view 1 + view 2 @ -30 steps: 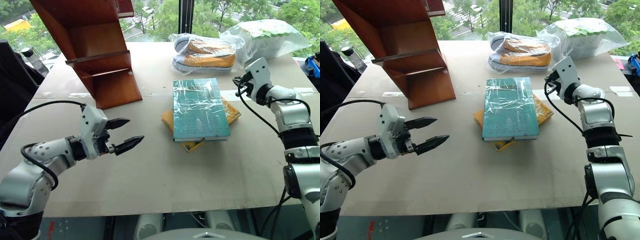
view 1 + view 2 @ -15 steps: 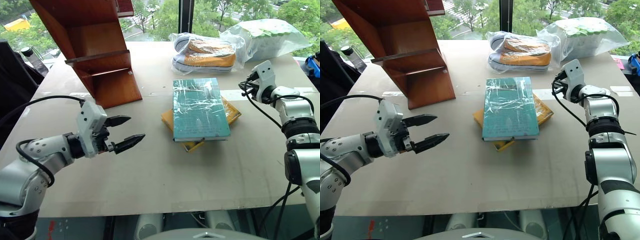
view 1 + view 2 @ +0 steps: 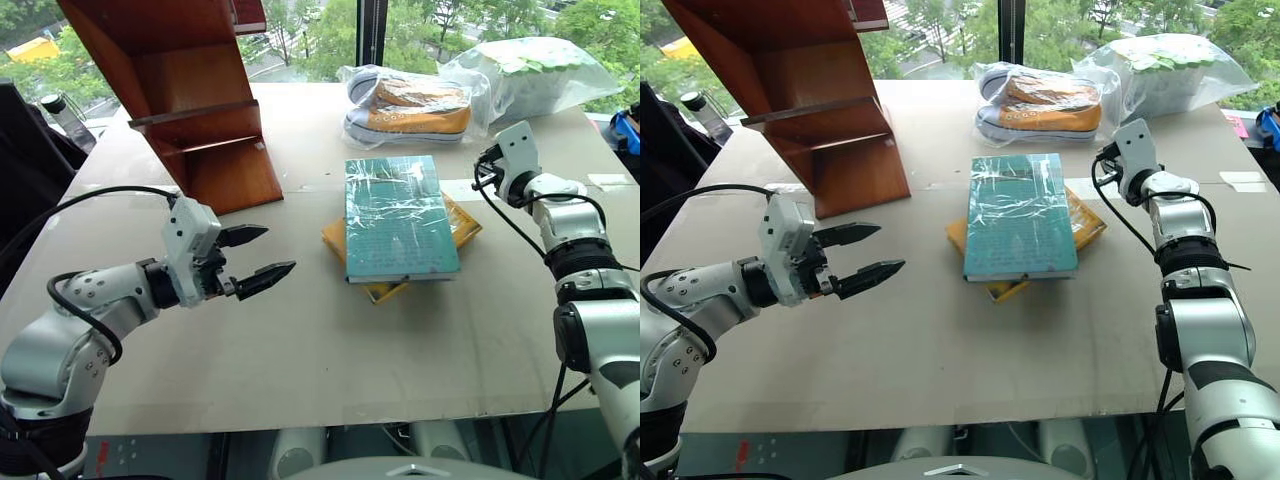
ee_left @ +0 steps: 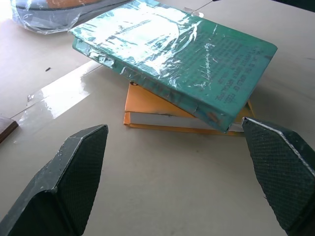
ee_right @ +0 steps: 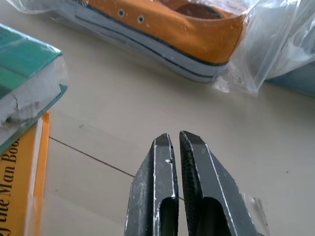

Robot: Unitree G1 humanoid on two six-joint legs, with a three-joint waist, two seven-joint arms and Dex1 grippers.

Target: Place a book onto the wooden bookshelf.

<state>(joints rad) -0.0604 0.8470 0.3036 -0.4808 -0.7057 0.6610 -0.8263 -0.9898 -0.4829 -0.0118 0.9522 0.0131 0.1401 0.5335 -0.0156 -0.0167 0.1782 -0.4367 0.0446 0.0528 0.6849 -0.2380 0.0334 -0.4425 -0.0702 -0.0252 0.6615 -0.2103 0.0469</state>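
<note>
The book (image 3: pixel 400 216) lies flat mid-desk (image 3: pixel 300 340) on a yellow book (image 3: pixel 378 290), long axis toward the far edge. Left gripper (image 3: pixel 256 256) fingers apart; right gripper (image 5: pixel 174 140) fingers together.

Right gripper (image 5: pixel 175 139), two black textured fingers (image 5: pixel 157 187) pressed together with only a thin slit between them, held over the pale beige tabletop (image 5: pixel 275 162). Beyond the tips, well apart, an orange canvas sneaker with grey-white sole and metal eyelets (image 5: pixel 162 32) lying inside a clear crinkled plastic bag (image 5: pixel 275 44). Beside the gripper, a corner of the teal-green plastic-wrapped book (image 5: pixel 27 78) resting on a yellow-orange book with dark lettering (image 5: pixel 19 191)
</note>
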